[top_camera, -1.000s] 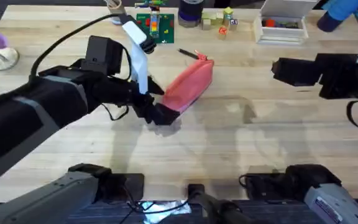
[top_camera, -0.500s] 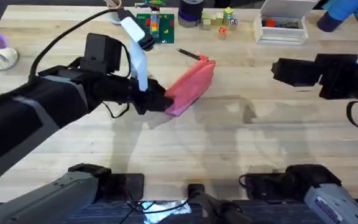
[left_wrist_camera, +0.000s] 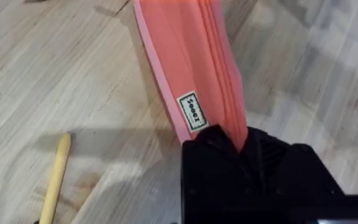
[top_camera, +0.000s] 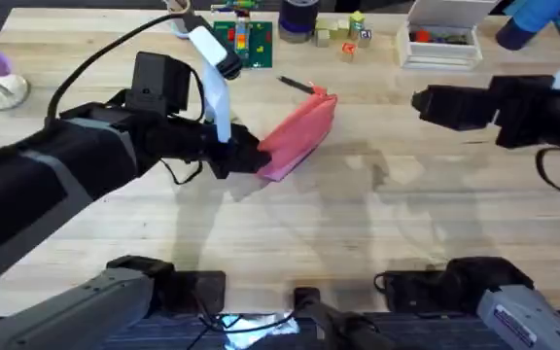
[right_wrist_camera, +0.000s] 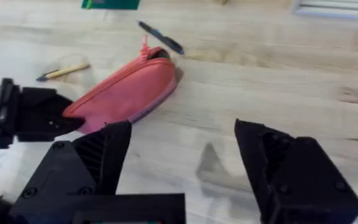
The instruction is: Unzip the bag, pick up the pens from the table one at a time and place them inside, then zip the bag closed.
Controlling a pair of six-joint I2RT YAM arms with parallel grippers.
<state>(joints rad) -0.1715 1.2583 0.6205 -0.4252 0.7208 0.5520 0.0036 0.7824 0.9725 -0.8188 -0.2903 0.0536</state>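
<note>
Beside the bag [left_wrist_camera: 191, 68], a seemingly tan pen [left_wrist_camera: 55, 180] lies.

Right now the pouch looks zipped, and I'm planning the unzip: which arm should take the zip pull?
Right: its open right gripper is free, while the left gripper clamps the bag at its near end.

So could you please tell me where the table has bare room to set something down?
The table is bare in front of the bag, from there to the arm bases. The far edge is crowded with the green board, blocks and white box.
</note>
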